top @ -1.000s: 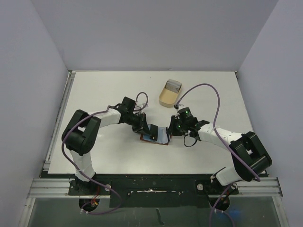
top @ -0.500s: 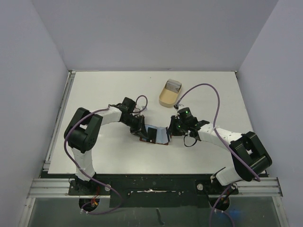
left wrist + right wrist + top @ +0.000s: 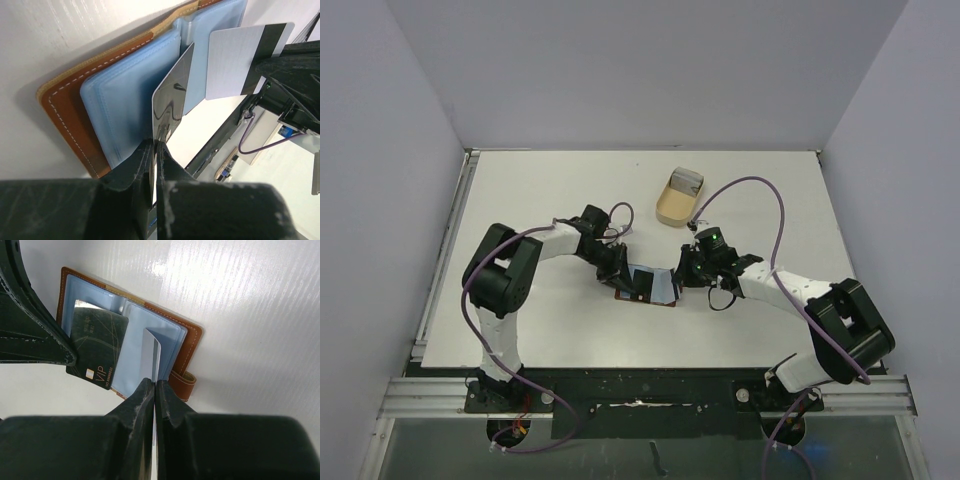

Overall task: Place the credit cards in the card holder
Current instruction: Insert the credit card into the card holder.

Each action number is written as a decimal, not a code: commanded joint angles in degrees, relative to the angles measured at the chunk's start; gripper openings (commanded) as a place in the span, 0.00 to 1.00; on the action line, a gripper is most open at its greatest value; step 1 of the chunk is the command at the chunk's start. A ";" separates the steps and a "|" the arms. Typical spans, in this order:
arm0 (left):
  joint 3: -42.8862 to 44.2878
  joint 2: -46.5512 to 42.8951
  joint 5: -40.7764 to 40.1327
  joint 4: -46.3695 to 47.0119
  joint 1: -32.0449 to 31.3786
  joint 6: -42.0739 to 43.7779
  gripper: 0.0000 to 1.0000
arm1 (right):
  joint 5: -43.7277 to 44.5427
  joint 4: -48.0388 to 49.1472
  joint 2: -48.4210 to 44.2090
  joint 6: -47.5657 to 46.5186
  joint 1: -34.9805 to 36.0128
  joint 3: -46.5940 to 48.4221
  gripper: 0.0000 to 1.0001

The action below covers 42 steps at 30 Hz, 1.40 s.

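The card holder [image 3: 645,286] lies open on the bench [image 3: 550,190], sleeves exposed for loading: the left pincer [image 3: 154,150], clamped on the dark card [image 3: 172,95], angles it over the holder's left page, while the right pincer [image 3: 155,385] likewise grips the striped card [image 3: 240,62] over its right page.

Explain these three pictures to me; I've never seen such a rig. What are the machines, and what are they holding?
Two robot arms are bolted at the near edge of a white table; each ends in a two-finger gripper. The wide picture looks down from above and behind them. The other two come from cameras on the wrists, so the black fingers at the bottom are that arm's own. An open brown card holder with blue sleeves lies flat between the arms; a tan tray sits farther back. The left gripper is shut on a dark card, the right gripper on a pale striped card, both held over the sleeves.
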 commanded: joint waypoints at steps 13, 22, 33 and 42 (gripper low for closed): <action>4.04 2.81 -1.67 0.80 -0.48 -1.96 0.00 | 2.20 -0.84 -1.67 -1.48 -0.43 -1.70 0.00; 4.15 1.90 0.25 2.25 -0.53 -3.52 0.00 | 2.12 -0.66 -1.51 -1.42 -0.44 -1.72 0.00; 2.66 1.26 2.00 6.85 -0.62 -6.81 0.00 | 2.12 -0.40 -1.56 -1.37 -0.43 -1.94 0.00; 3.03 1.40 0.48 2.30 -0.06 -4.80 0.00 | 2.20 -1.03 -1.80 -1.74 -0.46 -1.52 0.00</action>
